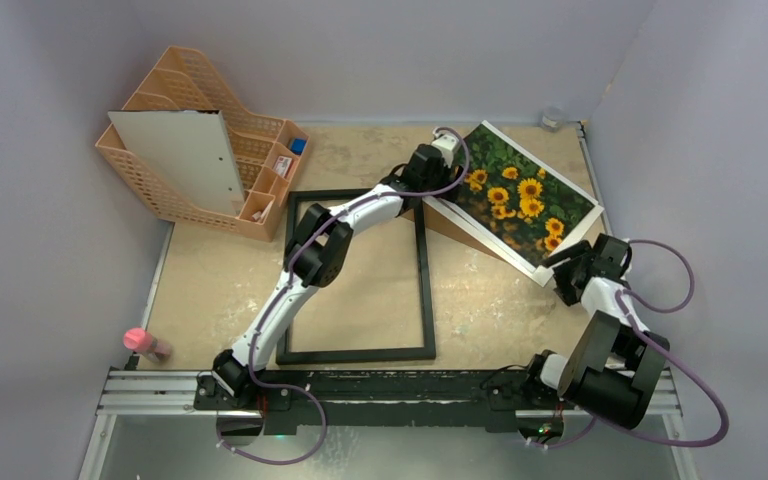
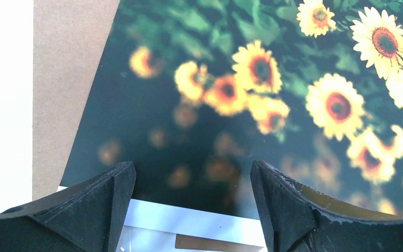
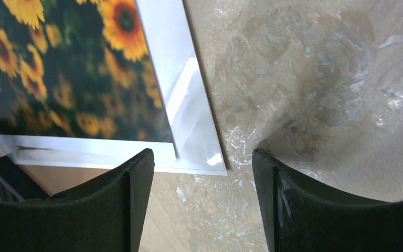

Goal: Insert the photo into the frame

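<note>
Right of the frame [image 1: 360, 354], the photo [image 1: 520, 195] lies atop the white mat [image 3: 189, 105], not yet lifted. Left gripper [image 2: 191, 176] and right gripper [image 3: 202, 157], the 2 spread and empty, hover at its edges. Next: pinch 1 edge and carry it over the frame.

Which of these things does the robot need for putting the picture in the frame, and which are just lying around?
For the job: the photo, the frame, the white mat and brown board under the photo.
Just lying about: the orange organiser, the white panel standing in it, the pink bottle.
</note>
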Controlling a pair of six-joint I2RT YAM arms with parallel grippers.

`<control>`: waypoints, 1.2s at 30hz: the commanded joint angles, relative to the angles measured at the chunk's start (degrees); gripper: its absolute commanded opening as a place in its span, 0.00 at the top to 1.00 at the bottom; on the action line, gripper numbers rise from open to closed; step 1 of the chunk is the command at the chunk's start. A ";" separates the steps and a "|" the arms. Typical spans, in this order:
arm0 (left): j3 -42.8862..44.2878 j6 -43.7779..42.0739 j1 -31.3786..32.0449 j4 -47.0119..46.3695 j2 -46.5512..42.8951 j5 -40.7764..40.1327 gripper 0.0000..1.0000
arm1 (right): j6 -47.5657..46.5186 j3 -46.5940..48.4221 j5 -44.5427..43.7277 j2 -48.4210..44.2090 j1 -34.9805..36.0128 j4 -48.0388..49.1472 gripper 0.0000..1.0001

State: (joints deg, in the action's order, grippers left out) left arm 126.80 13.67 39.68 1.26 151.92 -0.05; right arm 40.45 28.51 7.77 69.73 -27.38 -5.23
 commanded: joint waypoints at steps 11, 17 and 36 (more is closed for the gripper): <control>0.13 15.35 -1.04 -4.73 -8.05 19.80 0.13 | 0.61 3.43 2.40 7.61 0.01 2.10 0.39; -1.03 18.45 2.01 -7.15 -5.10 22.95 0.15 | 1.07 2.64 4.26 10.47 -0.09 4.67 0.39; 2.74 6.93 6.09 15.98 5.14 4.90 0.16 | 6.74 -7.42 25.99 5.84 -0.75 31.07 0.43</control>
State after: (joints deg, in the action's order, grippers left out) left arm 129.58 24.12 45.47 5.15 152.44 10.17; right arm 44.25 22.63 25.80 77.21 -28.29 18.59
